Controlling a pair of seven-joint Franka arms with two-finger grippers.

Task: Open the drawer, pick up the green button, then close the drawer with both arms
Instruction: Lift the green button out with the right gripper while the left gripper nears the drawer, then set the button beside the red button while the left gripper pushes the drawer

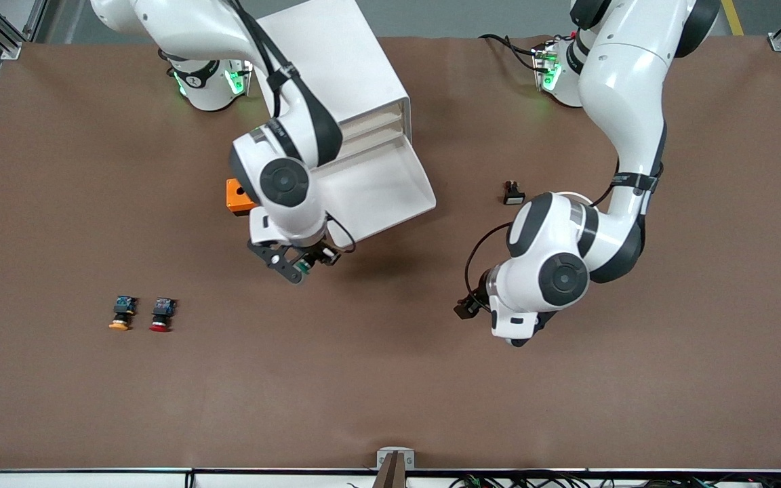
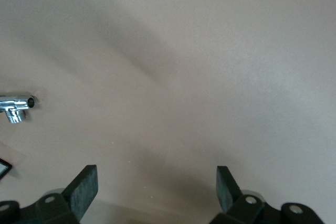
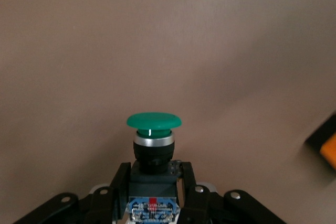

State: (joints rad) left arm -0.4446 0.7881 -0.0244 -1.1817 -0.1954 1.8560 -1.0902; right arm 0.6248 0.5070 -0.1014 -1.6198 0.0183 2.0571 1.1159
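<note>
Button (image 3: 153,129), green-capped, looks like a small, light, rigid thing of plastic and metal: the domed cap is smooth and would likely slip, while the squarish black body below the silver collar gives flat faces for the fingers. That is where the right gripper (image 1: 309,261) has it, clenched on the black body with the blue rear end tucked between the fingers (image 3: 119,182) and the cap pointing away from the wrist, clear of them. Held so, it should carry without strain; the likely risk is twisting in the grip if bumped.

Taking the open drawer (image 1: 377,193) as landmark and going from the right arm's end of the table toward the left arm's: the orange-capped button (image 1: 121,314) and red-capped button (image 1: 162,315) lie side by side, well apart from the drawer and nearer the front camera. The small orange box (image 1: 237,196) sits just beside the drawer. The right gripper with the green button hangs over bare table just in front of the drawer's pulled-out front. The drawer itself stands out of the white cabinet (image 1: 336,68), not yet closed. The left gripper (image 2: 157,187) waits over bare table well apart from the drawer, its fingers spread and empty.
</note>
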